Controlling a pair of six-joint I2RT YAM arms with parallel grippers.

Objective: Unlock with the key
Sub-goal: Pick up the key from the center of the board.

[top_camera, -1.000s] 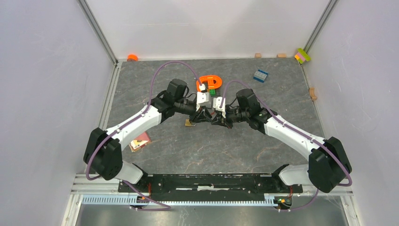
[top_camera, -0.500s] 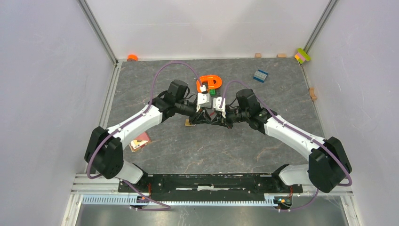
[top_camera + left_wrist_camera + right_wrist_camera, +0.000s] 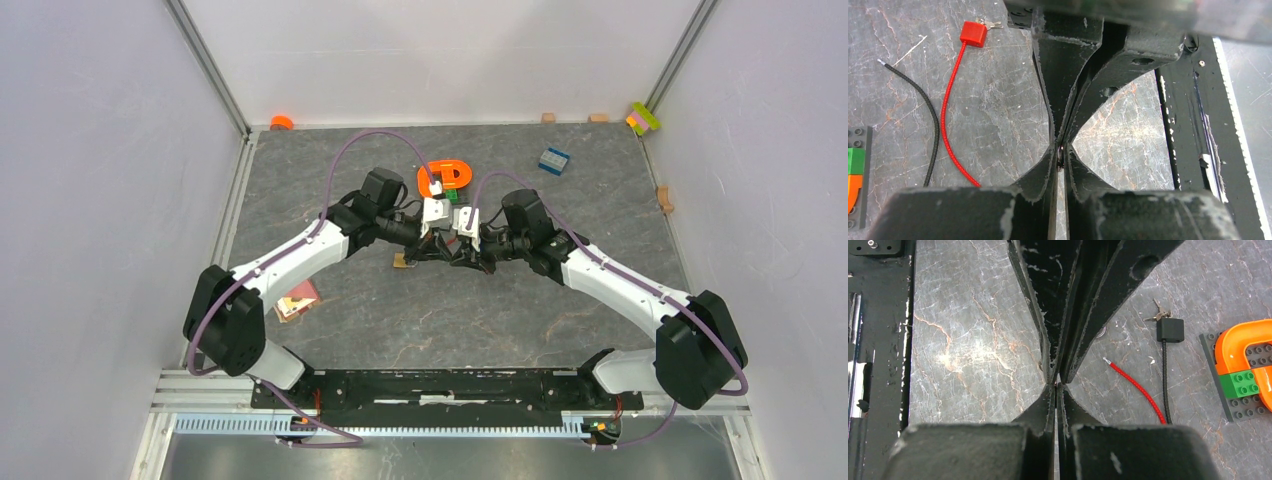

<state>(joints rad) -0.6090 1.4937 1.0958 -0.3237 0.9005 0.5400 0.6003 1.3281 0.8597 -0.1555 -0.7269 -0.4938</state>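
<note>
- Fingers of the left gripper stood almost together, with only a thin slit between them. A small glinting bit sat in that slit, and we could not tell whether they were clamped on it.
- Fingers of the right gripper were pressed together, and we could make out nothing between them.
- The two grippers met tip to tip above the middle of the table, a little nearer its near edge than its far edge.
- The red lock lay flat on the table on the far-edge side of the grippers. The red lock's keys stuck out of its body, and the red cable ran off from it in a long curve.
- The black lock lay near it, with the black lock's keys at its body. Its black cable ran in a curve, just beside the free end of the red cable.
- An orange brick piece lay beyond the black lock, toward the far edge.
- A blue brick sat toward the far right corner, well apart from both locks.
</note>
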